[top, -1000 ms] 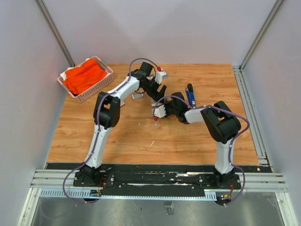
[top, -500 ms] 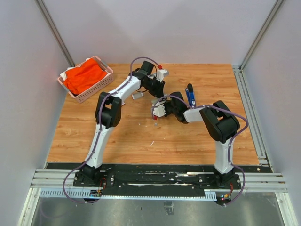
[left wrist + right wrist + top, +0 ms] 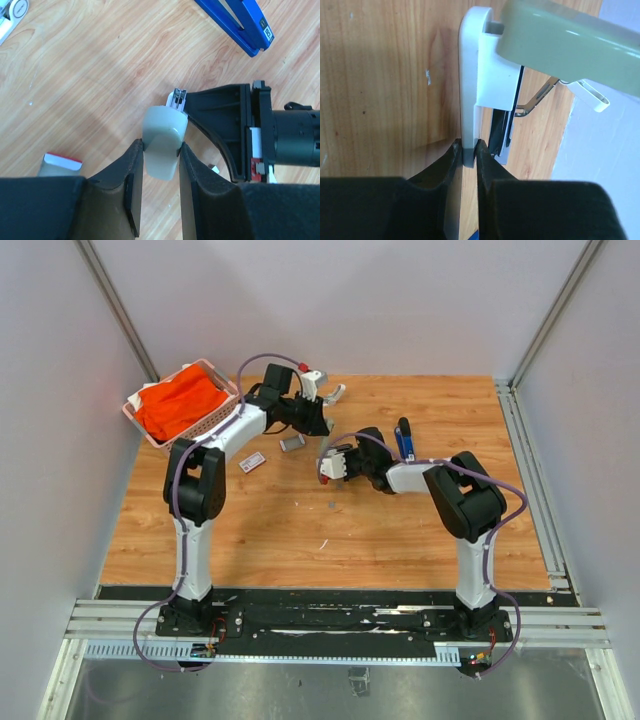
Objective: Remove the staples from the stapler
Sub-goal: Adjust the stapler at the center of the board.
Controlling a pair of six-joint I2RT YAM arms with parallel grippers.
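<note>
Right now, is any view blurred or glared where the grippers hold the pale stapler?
Left wrist: pale stapler sharp, left gripper dark and soft-edged. Right wrist: green top arm soft, streaked with glare. Top external: evenly lit and sharp, but the stapler is too small to read.

Wood-grain tabletop (image 3: 280, 530), light oak tone, fills the mid of the top view. 3 plain pale grey-lilac walls box it in: left wall (image 3: 50, 440), far wall (image 3: 330, 300), right wall (image 3: 600, 460). 2 alu posts stand at the far corners, 1 left (image 3: 118, 310), 1 right (image 3: 557, 310). An alu track (image 3: 530, 480) runs near-to-far along the table's right edge. At the near edge sits a black plate (image 3: 340, 620), w/ slotted alu rails (image 3: 110, 620) across it. Nearer still, a grey floor (image 3: 300, 690). Light is even & soft; shadows on the wood are faint.
</note>
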